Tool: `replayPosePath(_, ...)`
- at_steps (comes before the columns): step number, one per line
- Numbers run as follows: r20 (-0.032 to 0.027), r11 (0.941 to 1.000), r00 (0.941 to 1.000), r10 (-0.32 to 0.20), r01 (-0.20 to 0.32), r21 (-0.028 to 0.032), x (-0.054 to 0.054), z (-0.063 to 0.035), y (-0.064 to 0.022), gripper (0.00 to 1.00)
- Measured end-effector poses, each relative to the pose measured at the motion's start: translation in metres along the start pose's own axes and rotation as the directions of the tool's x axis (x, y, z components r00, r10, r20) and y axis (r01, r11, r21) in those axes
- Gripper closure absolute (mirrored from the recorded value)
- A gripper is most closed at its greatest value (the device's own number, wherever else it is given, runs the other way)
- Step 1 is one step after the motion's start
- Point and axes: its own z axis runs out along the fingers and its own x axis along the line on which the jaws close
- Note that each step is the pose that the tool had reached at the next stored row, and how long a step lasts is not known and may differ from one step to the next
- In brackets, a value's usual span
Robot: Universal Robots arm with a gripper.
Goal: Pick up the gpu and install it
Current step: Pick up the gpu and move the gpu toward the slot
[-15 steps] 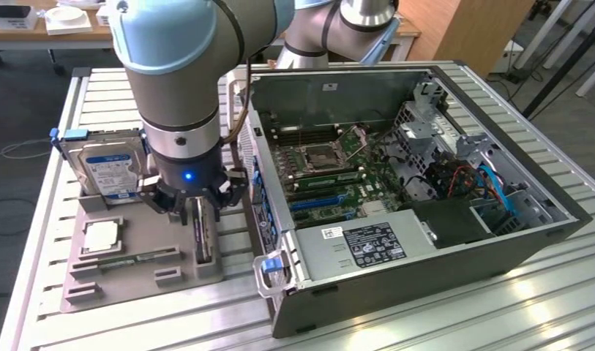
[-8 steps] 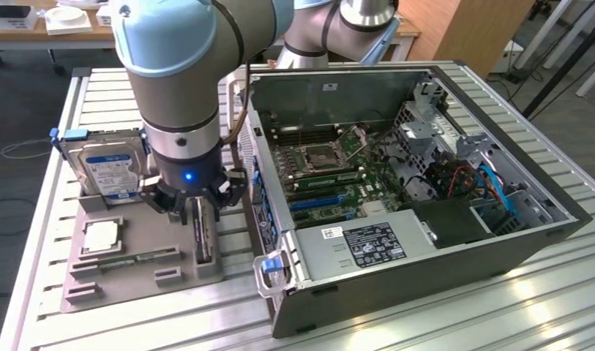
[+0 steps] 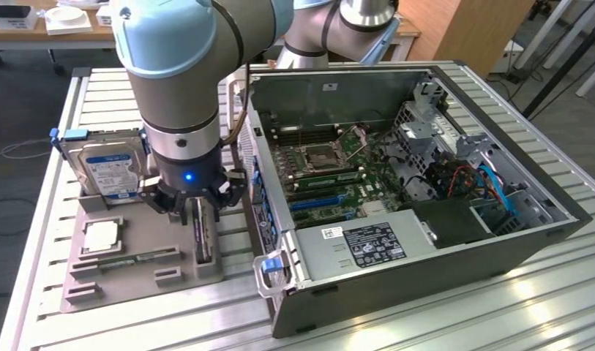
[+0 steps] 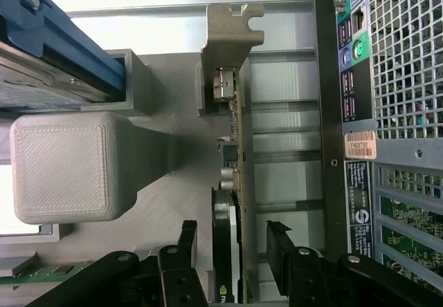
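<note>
Slatted metal table [image 3: 531, 307] carries everything. Open computer case [image 3: 424, 270] lies on its side, beyond the jaw on the exterior view's right, and close to it. In the wrist view its back panel [image 4: 387, 113] with ports and vent grille runs alongside that jaw, a strip of table between them.

Arm [image 3: 180, 66] stands vertical over the grey tray [image 3: 131, 281], wrist pointing straight down.

The tray sits under the jaws, beside the case. Hard drive [image 3: 107, 168] with blue-white label stands upright in the tray's far corner, outside the jaw on the exterior view's left. In the wrist view the hard drive's [image 4: 55, 51] blue rail and a grey tray post [image 4: 62, 165] lie on that same side.

Gpu [image 3: 203, 238] stands on edge in its tray slot, directly beneath the gripper [image 3: 201, 212]. Wrist view: gpu [image 4: 228, 210] is seen edge-on, running lengthwise between the jaws, with its metal bracket [image 4: 232, 27] at the far end, away from them.

Gripper [image 4: 232, 225]: jaws open, one on each face of the card, a visible gap on both sides. Nothing gripped; the card rests in the tray.

Processor chip [image 3: 100, 235] lies flat in the tray, outside the jaw on the hard drive's side. Memory stick [image 3: 131, 259] stands on its long edge just near the chip, same side.
</note>
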Motion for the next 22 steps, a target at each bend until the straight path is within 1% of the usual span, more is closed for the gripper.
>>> replayPosePath(6, 0.0, 1.0, 1.0, 0.0, 0.0, -0.0001, -0.0001, 0.0, 0.0, 0.48)
replayPosePath(7, -0.0001, 1.0, 1.0, 0.0, 0.0, 0.0, -0.0001, 0.0, 0.0, 0.55)
replayPosePath(9, 0.0001, 1.0, 1.0, 0.0, 0.0, -0.0002, -0.0006, 0.0001, 0.0001, 0.55)
replayPosePath(10, 0.0, 1.0, 1.0, 0.0, 0.0, -0.0001, -0.0009, 0.0001, 0.0001, 0.62)
replayPosePath(17, -0.0018, 1.0, 1.0, 0.0, 0.0, 0.0002, -0.0029, 0.0, 0.0002, 0.62)
replayPosePath(22, -0.0063, 1.0, 1.0, 0.001, -0.001, 0.0004, -0.0041, 0.0002, 0.0003, 0.62)
